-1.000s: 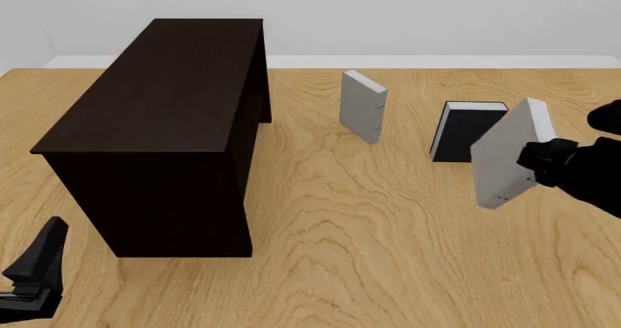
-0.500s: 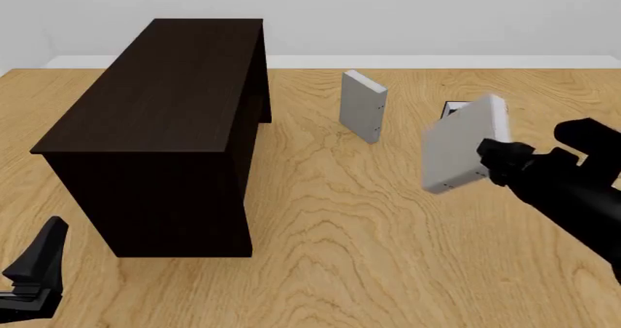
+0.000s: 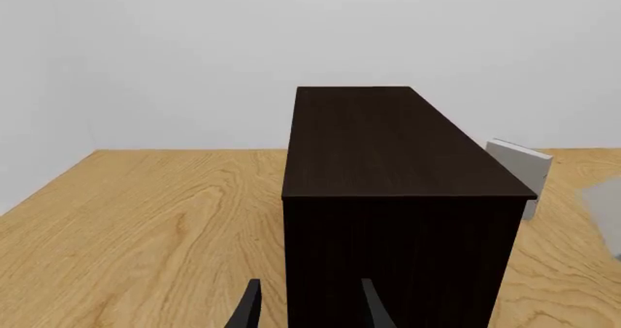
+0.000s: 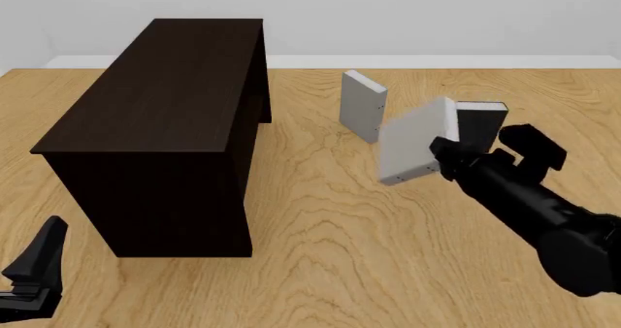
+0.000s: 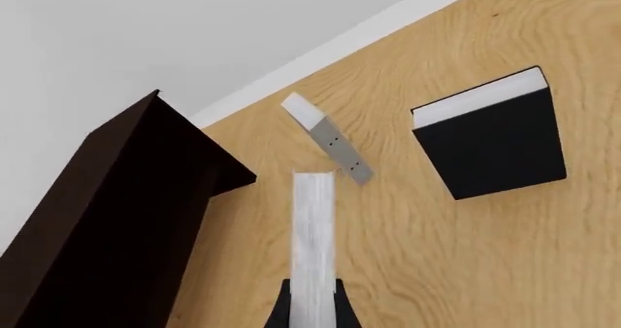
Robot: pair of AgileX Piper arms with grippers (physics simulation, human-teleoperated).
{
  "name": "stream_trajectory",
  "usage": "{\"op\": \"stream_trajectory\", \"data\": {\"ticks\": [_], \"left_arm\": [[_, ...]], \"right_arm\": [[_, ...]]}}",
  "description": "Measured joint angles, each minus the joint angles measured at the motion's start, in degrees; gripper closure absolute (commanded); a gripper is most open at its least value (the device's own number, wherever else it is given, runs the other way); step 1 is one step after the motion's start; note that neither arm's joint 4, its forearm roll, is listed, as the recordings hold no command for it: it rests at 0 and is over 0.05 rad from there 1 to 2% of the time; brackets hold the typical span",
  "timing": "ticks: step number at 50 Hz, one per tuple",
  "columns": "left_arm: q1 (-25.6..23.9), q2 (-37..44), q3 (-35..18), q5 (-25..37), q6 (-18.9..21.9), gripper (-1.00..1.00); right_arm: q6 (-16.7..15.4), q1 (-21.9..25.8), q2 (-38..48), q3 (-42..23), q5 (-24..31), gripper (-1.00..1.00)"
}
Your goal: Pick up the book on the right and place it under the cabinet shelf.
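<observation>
The right gripper is clamped on the light grey hardcover book, white page edge showing, held tilted above the table between the dark brown cabinet and the black-covered book, while the left gripper rests parted and empty.

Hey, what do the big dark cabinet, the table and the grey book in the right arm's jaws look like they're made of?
The cabinet looks like very dark brown wood with a matt finish; faint grain shows in the left wrist view. The table looks like light wood with bold swirling grain, smooth. The grey book seems a plain matt hardcover, with a white paper-like page edge; being a render, its material stays uncertain.
</observation>
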Motion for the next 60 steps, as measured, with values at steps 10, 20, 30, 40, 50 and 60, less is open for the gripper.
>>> {"op": "stream_trajectory", "data": {"ticks": [10,20,30,40,50,60], "left_arm": [[0.01,-0.01,-0.01,0.06,0.0,-1.0],[0.02,0.06,0.0,0.17,-0.01,-1.0],[0.03,0.15,0.0,0.21,-0.01,-1.0],[0.03,0.21,-0.03,0.25,-0.01,-1.0],[0.03,0.15,-0.06,0.26,-0.01,-1.0],[0.27,0.05,-0.11,0.56,-0.02,-1.0]], "right_arm": [[2.41,3.36,6.93,-1.84,-5.5,1.0],[4.65,6.67,12.98,-3.97,-9.91,1.0],[7.8,9.5,19.67,-5.49,-15.85,1.0],[11.6,11.39,25.07,-6.94,-21.62,1.0],[15.6,12.17,30.19,-8.38,-27.24,1.0],[18.69,12.37,36.16,-10.92,-31.3,1.0]]}}
